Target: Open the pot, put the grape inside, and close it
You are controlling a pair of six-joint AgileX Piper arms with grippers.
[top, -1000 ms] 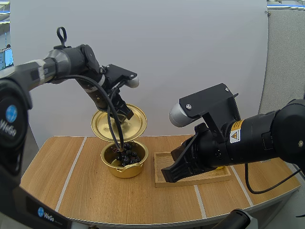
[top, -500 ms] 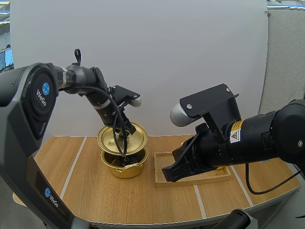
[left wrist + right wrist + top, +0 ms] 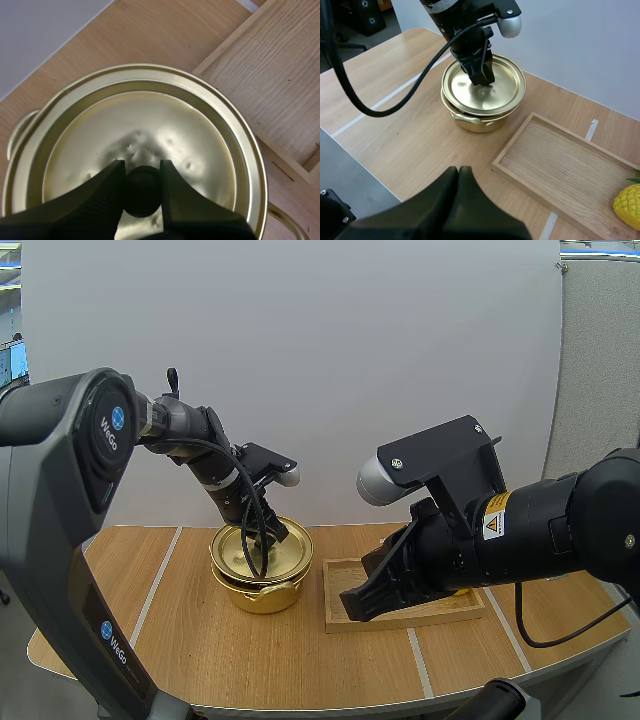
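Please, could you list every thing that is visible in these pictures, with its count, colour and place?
pot: 1, gold, on the table beside the tray
lid: 1, gold, on the pot
knob: 1, black, at the lid's middle
tray: 1, light wood, on the table
pineapple: 1, yellow, at the tray's end away from the pot
table: 1, wooden with pale stripes
left gripper: 1, black, shut on the knob
right gripper: 1, black, shut on nothing, above the table near the tray
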